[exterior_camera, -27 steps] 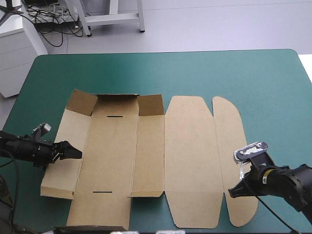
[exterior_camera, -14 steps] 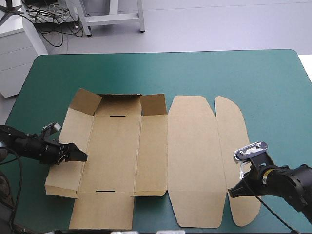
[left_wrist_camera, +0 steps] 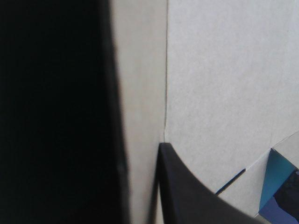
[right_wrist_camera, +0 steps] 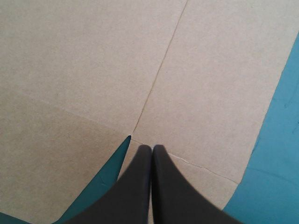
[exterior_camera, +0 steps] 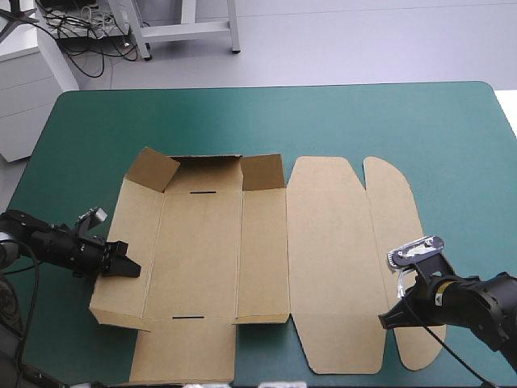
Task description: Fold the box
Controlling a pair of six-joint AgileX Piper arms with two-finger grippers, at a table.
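Observation:
The brown box (exterior_camera: 266, 259) lies as an opened sheet across the teal-green table (exterior_camera: 388, 121). Its far wall and two corner flaps (exterior_camera: 153, 168) stand partly raised, and the lid panel and rounded flap (exterior_camera: 400, 242) lie flat to the right. My left gripper (exterior_camera: 129, 269) is at the sheet's left panel. In the left wrist view its black fingers (left_wrist_camera: 187, 186) stand all but shut, with that panel's board (left_wrist_camera: 140, 93) between them. My right gripper (exterior_camera: 386, 318) is shut, its tip (right_wrist_camera: 152, 148) hovering above the board (right_wrist_camera: 93, 70) by a crease near the rounded flap's front end.
The sheet's front flap (exterior_camera: 186, 356) reaches close to the table's front edge. Teal-green cover (right_wrist_camera: 280, 154) shows right of the rounded flap and over the table's far half.
The left gripper has closed on the box's left panel. The whole sheet has slid to the right, and its right part a little toward the back. The right gripper has stayed in place, shut.

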